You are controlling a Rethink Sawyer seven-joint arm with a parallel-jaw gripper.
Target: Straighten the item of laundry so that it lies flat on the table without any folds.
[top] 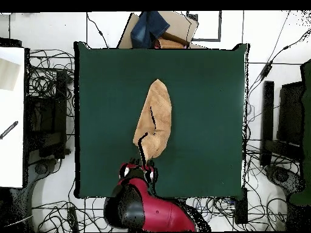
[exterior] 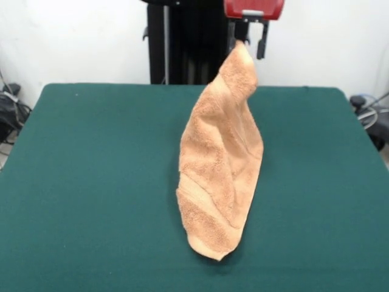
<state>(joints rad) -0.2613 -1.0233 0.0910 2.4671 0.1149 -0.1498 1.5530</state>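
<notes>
Terry towel (exterior: 220,164) hung from tool (exterior: 246,42), clamped on one corner.
Best dragged taut across table (exterior: 91,182), lowered slowly.

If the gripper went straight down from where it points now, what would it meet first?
The gripper points down, shut on a corner of the light orange-tan terry-cloth towel hanging below it. It would probably press into that towel's own draped cloth first, then the dark green felt table; depth is uncertain.

You face a plain white wall (exterior: 73,42) — tangled black cables (top: 51,79) cover the pale floor (top: 18,200) around you.
</notes>
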